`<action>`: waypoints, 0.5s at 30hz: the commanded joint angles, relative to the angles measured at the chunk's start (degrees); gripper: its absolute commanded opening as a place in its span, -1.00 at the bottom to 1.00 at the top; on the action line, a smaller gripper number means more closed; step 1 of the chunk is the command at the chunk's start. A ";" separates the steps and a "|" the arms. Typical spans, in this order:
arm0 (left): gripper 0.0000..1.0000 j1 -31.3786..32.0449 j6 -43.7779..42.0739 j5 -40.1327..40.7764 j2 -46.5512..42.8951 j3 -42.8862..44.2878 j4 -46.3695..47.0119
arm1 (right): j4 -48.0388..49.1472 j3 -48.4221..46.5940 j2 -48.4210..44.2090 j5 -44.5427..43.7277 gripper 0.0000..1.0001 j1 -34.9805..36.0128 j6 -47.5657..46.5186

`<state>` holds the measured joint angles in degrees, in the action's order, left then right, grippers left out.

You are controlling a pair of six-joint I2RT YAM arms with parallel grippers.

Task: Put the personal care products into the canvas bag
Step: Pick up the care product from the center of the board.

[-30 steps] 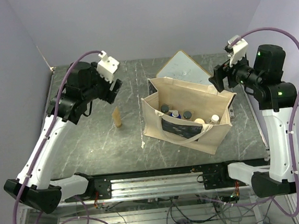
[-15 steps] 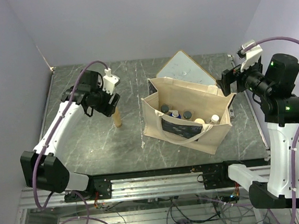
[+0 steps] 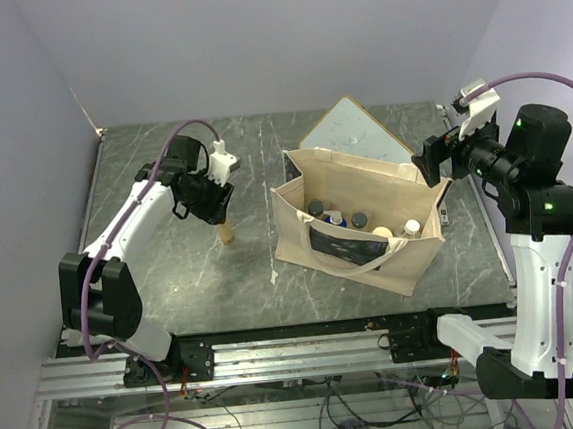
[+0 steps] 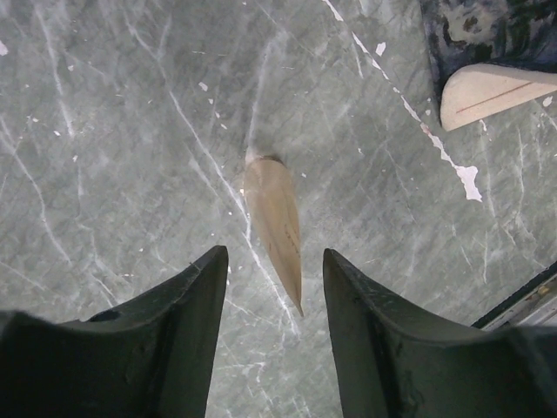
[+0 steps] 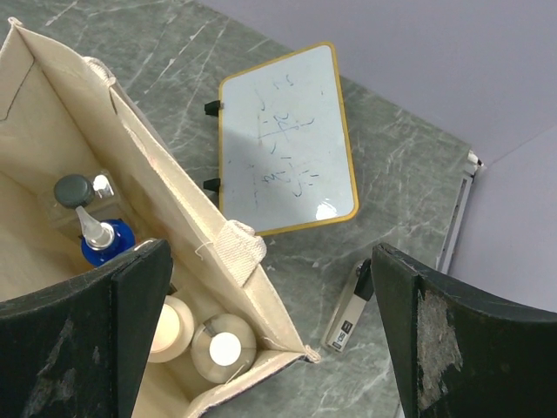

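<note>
The tan tube (image 3: 226, 230) stands on the table left of the canvas bag (image 3: 411, 259). My left gripper (image 3: 218, 206) hangs just above it, open, its jaws either side of the tube's flat tip (image 4: 274, 222) without touching. The cream bag stands open in the middle with several products inside: a blue-capped bottle (image 5: 103, 244), a dark-capped clear bottle (image 5: 74, 192), a cream cylinder (image 5: 165, 326) and a white-capped bottle (image 5: 224, 348). My right gripper (image 3: 430, 160) is open and empty, above the bag's far right corner (image 5: 306, 353).
A white wood-framed board (image 3: 352, 133) lies behind the bag, also in the right wrist view (image 5: 287, 139). A small flat marker-like object (image 5: 350, 306) lies on the table right of the bag. A bag handle (image 4: 487, 91) lies at the left wrist view's top right.
My left arm swung in and lowered its gripper over the tan tube. My right arm rose and shifted slightly right, gripper staying above the bag's corner.
</note>
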<state>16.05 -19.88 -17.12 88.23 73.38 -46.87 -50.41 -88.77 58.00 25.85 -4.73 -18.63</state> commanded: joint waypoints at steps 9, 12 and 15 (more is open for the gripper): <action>-0.85 -0.15 -5.06 -2.10 -1.90 3.61 -3.18 | 0.65 -0.18 1.01 1.62 0.93 -0.81 -0.65; -0.86 -0.08 -5.89 1.24 -5.08 6.69 -5.04 | 0.71 -0.57 1.96 1.97 0.93 -0.85 -1.48; -0.86 0.59 -6.43 3.73 -8.44 10.18 -6.59 | 3.22 1.13 1.90 1.82 0.93 -0.81 -1.91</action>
<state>16.08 -24.40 -16.78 86.17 77.30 -51.22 -50.39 -88.31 59.83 27.00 -5.10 -19.49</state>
